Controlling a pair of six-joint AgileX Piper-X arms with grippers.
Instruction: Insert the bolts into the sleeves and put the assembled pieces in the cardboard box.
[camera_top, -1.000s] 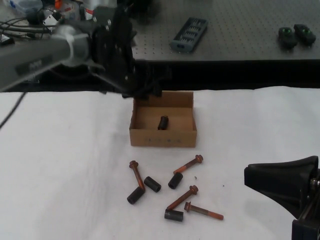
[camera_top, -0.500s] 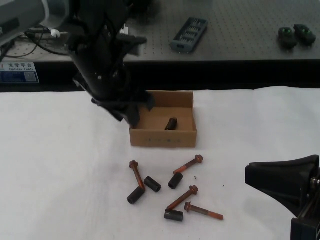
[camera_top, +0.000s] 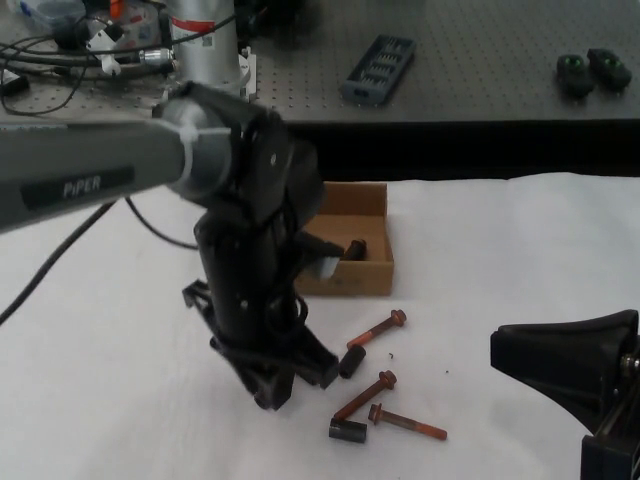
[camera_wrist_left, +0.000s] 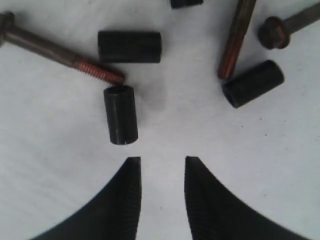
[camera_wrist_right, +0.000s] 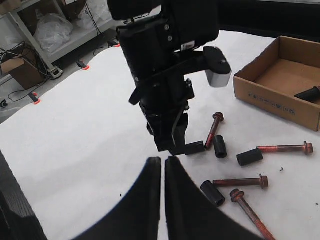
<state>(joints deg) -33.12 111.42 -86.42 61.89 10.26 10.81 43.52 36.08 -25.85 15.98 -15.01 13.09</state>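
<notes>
**Fingers above a scatter of sleeves and bolts**

Left fingers (camera_wrist_left: 131, 200) stand parted by a moderate gap with nothing between them, just above the white-covered worktop (camera_top: 500, 250). Nearest their tips lies a short black sleeve (camera_wrist_left: 121, 121), a plain tube with one open end showing. A second sleeve (camera_wrist_left: 129, 46) lies crosswise just past it. A rusty bolt (camera_wrist_left: 60, 51) ends its coppery thread just beside both. A third sleeve (camera_wrist_left: 252, 83) lies off to one side, close to another bolt's shank (camera_wrist_left: 236, 42).

Right fingers (camera_wrist_right: 150, 200) are drawn almost together, leaving only a slit, and hold nothing. Their arm (camera_top: 570, 370) sits at 4 o'clock from the scatter, well apart from it.

In the high view the left arm (camera_top: 250, 270) stands upright over the 9 o'clock side of the scatter and covers the pieces under it. Three bolts and two sleeves lie bare at its 3 o'clock side.

At 12 o'clock from the scatter is the cardboard box (camera_top: 365, 272), open-topped, its 9 o'clock half screened by the arm. One dark assembled piece (camera_top: 352, 248) lies inside.

Beyond the worktop, at 12 o'clock, a dark perforated table carries a slotted tray (camera_top: 378, 65), with cables (camera_top: 60, 50) at 10 o'clock.
</notes>
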